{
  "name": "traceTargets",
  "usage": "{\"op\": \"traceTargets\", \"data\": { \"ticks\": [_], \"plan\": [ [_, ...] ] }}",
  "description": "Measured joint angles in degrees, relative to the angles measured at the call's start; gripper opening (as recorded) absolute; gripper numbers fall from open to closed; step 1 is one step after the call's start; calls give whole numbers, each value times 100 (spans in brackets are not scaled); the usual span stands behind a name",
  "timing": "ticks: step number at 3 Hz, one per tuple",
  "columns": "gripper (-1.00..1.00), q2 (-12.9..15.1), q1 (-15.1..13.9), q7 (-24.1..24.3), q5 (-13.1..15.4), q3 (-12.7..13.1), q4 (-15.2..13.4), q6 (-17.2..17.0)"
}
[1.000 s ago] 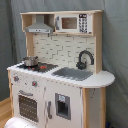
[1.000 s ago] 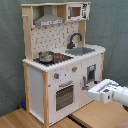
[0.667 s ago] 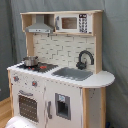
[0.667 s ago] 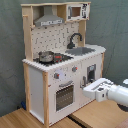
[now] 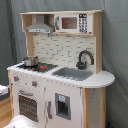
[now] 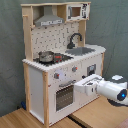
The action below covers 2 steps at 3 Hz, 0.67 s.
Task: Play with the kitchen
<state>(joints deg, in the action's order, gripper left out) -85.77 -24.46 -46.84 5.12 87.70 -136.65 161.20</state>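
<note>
Fingers of the white gripper (image 6: 84, 88) — opening unclear — are approaching the tall white-and-wood toy kitchen's (image 6: 60, 55) oven handle (image 6: 66, 85); grasping probably comes next.

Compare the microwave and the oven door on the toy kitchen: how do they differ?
The microwave sits high on the top shelf beside the hood; the oven door is low, under the knobs. The microwave has a side button panel; the oven door has a bar handle above its grilled window. Both are white-fronted, windowed and look shut.
</note>
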Motion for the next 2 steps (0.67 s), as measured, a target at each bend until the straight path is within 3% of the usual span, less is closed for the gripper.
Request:
{"op": "traceTargets", "data": {
  "ticks": [1, 2],
  "plan": [
    [100, 0, -555, -3, 42, 1, 79, 242],
    [100, 1, -1036, -3, 42, 116, 462, 268]
  ]
}}
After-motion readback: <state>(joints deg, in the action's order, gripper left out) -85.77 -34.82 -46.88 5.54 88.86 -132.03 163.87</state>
